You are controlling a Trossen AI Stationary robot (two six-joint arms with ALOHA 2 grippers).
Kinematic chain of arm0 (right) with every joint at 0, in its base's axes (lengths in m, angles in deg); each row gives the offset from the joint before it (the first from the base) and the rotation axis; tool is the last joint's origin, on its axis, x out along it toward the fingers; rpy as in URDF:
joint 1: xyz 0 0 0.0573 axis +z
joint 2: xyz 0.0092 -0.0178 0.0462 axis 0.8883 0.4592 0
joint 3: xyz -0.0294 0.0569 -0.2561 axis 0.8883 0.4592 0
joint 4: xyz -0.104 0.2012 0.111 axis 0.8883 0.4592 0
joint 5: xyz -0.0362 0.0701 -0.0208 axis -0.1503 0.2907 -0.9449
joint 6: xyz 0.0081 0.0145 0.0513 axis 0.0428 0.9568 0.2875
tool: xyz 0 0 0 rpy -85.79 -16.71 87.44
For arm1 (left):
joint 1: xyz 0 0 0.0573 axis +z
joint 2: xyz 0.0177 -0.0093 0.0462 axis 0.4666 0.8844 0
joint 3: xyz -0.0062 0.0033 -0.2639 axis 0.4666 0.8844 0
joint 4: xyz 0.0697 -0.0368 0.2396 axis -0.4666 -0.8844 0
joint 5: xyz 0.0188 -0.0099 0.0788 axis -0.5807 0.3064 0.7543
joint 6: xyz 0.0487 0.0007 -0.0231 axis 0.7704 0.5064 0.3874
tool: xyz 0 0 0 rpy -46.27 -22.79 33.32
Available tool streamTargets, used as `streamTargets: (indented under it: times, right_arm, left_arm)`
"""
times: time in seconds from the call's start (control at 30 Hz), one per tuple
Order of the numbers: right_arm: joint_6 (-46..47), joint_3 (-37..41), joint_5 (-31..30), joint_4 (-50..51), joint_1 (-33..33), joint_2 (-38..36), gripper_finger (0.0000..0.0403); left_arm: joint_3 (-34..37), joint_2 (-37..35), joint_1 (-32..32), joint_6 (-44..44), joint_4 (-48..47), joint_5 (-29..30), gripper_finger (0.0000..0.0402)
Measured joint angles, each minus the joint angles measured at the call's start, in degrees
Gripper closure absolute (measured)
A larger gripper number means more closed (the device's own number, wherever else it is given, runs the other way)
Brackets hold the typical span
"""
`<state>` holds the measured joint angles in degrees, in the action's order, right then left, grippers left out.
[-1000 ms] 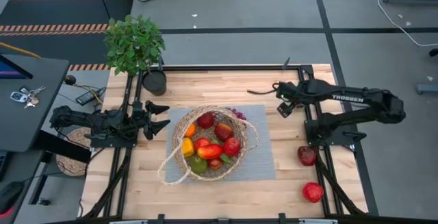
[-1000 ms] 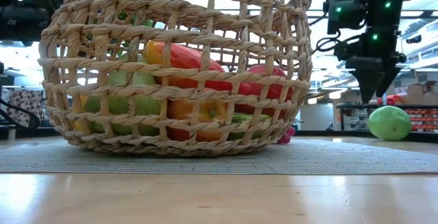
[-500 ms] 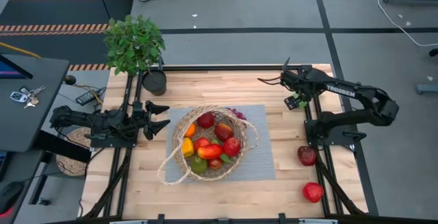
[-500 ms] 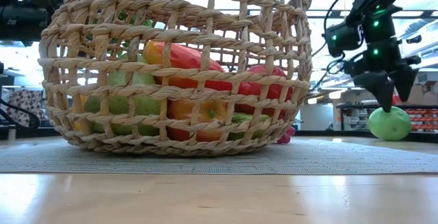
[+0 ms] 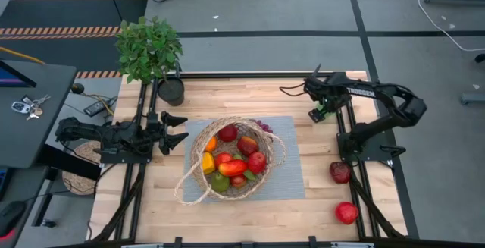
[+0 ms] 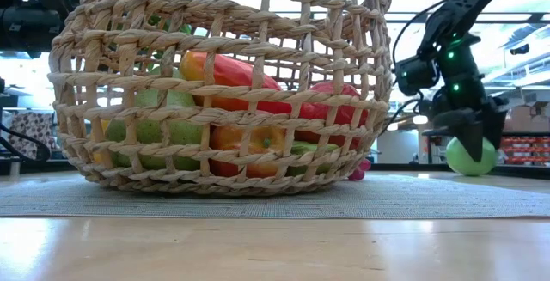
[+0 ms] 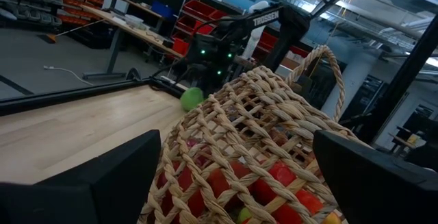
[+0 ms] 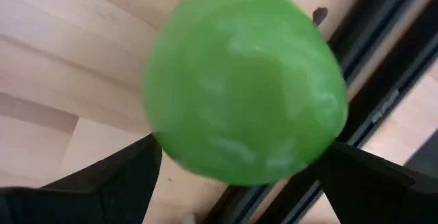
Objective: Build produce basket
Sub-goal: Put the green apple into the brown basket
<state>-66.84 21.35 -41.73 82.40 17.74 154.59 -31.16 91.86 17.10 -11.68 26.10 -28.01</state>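
R gripper (image 6: pixel 468 148) is down at the far right part of the pale wooden table (image 5: pixel 318 202), pointing at the board. Its two dark fingers (image 8: pixel 102 183) are spread wide, one each side of a round, smooth green apple (image 8: pixel 243 80) that fills the right wrist view. Fingers straddle it — whether they touch it I cannot tell. Low view: the apple sits on the table behind/between the finger tips, just under the wrist w/ green LEDs.

Away from that gripper, toward table centre, the large round tan woven wicker basket (image 5: pixel 198 151) rests on a grey rectangular cloth mat (image 5: pixel 292 180); its thin looping handle lies out over the mat on the near side. Inside — toy produce piled up: red apples (image 5: pixel 256 161), a long red-orange pepper (image 5: pixel 232 167), a yellow pepper (image 5: pixel 208 162), a green fruit (image 5: pixel 220 181), a small orange piece (image 5: pixel 211 144). A bit of purple grapes (image 5: pixel 262 127) shows at the basket's far rim, on the side facing the R gripper.

Two more red apples lie loose on the table near the R arm's base, nearer the front edge than its gripper: one (image 5: pixel 339 172) beside the base, one (image 5: pixel 346 212) closer to the edge.

L gripper (image 5: pixel 176 130) waits just off the mat's left edge, beside the basket, fingers (image 7: pixel 89 183) apart, holding nothing. Beyond it, at the far left corner, a leafy green potted plant in a black pot (image 5: pixel 170 91).
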Motion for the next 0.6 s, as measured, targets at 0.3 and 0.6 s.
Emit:
streamTargets:
  times: [0.3,0.6]
  right_arm:
    - [-9.1,-2.1,1.4,-3.8,0.4,4.9,0.0034]
    - [-18.2,-5.1,5.6,-8.8,8.6,6.6,0.0034]
  left_arm:
    - [0.0,0.0,0.0,0.0,0.0,0.0,0.0012]
    - [0.0,0.0,0.0,0.0,0.0,0.0,0.0012]
